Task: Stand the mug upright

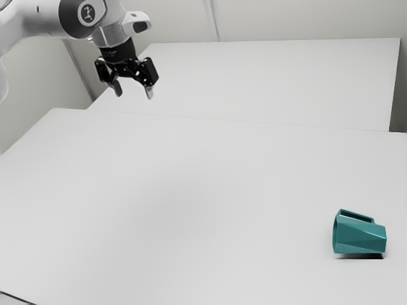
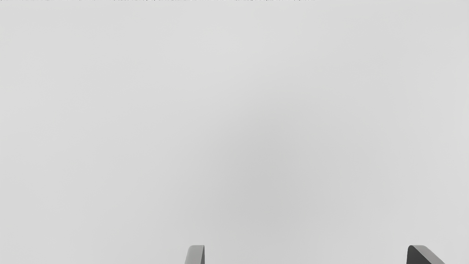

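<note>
A teal faceted mug (image 1: pixel 360 236) lies on its side on the table, low at the exterior view's right. Its mouth faces the exterior view's left and its handle is on the upper side. High above the table, at the exterior view's upper left, hangs my gripper (image 1: pixel 133 93), far from the mug. In the wrist view the gripper (image 2: pixel 305 255) is open, its two fingers wide apart with nothing between them.
The white table (image 1: pixel 172 203) spreads beneath the arm and the mug. Behind it stands another white surface (image 1: pixel 273 79), with pale walls around. A thin dark line (image 1: pixel 18 298) shows at the exterior view's lower left corner.
</note>
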`<state>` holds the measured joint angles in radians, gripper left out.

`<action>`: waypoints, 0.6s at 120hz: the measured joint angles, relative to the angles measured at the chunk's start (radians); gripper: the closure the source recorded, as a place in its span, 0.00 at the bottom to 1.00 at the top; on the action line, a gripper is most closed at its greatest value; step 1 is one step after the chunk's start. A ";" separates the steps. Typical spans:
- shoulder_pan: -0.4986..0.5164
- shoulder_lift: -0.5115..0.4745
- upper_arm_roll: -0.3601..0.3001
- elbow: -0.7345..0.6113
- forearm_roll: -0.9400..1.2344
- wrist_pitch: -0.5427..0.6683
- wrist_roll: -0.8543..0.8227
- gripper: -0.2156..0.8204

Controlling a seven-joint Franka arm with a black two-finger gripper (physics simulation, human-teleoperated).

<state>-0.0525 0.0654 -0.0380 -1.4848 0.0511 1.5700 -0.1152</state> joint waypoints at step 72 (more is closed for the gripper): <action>0.045 -0.076 -0.036 -0.159 -0.222 0.069 -0.040 0.21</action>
<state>-0.0074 -0.0104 -0.0741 -1.6439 -0.1708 1.6393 -0.1555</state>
